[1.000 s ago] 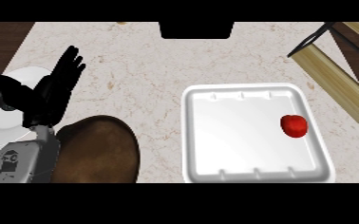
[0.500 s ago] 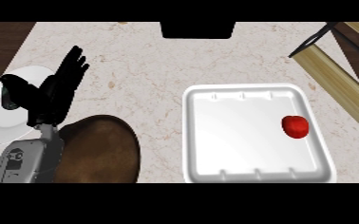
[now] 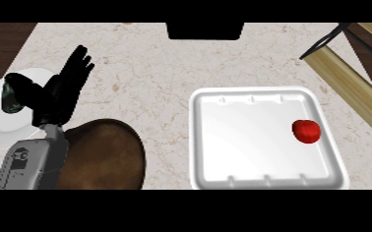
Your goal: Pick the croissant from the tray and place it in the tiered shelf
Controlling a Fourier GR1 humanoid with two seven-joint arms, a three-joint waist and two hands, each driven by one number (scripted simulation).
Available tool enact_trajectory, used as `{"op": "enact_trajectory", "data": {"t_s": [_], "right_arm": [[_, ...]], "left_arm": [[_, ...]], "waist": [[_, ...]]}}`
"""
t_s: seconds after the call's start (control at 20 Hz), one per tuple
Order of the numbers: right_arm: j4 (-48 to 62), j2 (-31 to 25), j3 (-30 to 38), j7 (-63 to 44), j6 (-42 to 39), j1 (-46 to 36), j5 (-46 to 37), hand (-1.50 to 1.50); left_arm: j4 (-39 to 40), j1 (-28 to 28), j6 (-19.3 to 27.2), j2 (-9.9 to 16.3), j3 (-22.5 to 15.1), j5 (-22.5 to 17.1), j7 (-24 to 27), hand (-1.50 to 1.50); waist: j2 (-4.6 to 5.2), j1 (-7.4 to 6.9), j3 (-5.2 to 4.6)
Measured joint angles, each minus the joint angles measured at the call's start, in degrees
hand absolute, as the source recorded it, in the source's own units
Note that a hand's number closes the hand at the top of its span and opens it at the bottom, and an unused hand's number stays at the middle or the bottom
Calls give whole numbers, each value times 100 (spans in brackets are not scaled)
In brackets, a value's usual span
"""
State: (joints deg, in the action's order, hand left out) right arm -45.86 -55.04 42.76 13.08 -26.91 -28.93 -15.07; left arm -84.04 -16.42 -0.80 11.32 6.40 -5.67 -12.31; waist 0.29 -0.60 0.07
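A white tray [image 3: 254,177] lies on the counter right of centre. Inside it, near the right wall, sits a small red rounded item [image 3: 306,130]; I see nothing shaped like a croissant. The tiered shelf [image 3: 341,73] shows at the upper right as a pale wooden board with thin black legs. My left hand [image 3: 62,91] is at the left edge, far from the tray, open with fingers straight and pointing up. It holds nothing. My right hand is out of view.
A large dark brown round object [image 3: 102,155] lies at the lower left beside my left forearm. A white round object [image 3: 18,123] sits at the left edge, partly behind the hand. A black block [image 3: 205,30] stands at the counter's far edge.
My left hand has drifted slightly up and to the right. The tray and the red item have not moved.
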Motion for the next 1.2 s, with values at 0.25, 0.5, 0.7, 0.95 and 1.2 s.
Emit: {"op": "enact_trajectory", "data": {"t_s": [0.25, 0.5, 0.7, 0.95, 1.2], "right_arm": [[818, -186, -160, 159, 402, -266, -173, -150], [1554, -150, -155, 460, 1208, -578, -311, -150], [2108, -273, 25, 917, 1518, -781, -218, -150], [2643, -585, 239, 1317, 1523, -936, -51, -150], [3118, -1055, 232, 1186, 519, -945, 18, -150]], "left_arm": [[-120, 38, 31, -62, -83, 57, -100, 0], [-212, 124, 10, -68, -78, 57, -63, 0], [-25, -18, -14, -60, -40, 61, 30, 0], [-115, 14, -40, -56, -40, 33, -35, 0], [-122, 45, -55, -32, -18, 37, -8, 0]], "waist": [[-1, -37, 0], [18, -87, 7], [41, -96, 13], [45, -122, 18], [47, -119, 23]]}}
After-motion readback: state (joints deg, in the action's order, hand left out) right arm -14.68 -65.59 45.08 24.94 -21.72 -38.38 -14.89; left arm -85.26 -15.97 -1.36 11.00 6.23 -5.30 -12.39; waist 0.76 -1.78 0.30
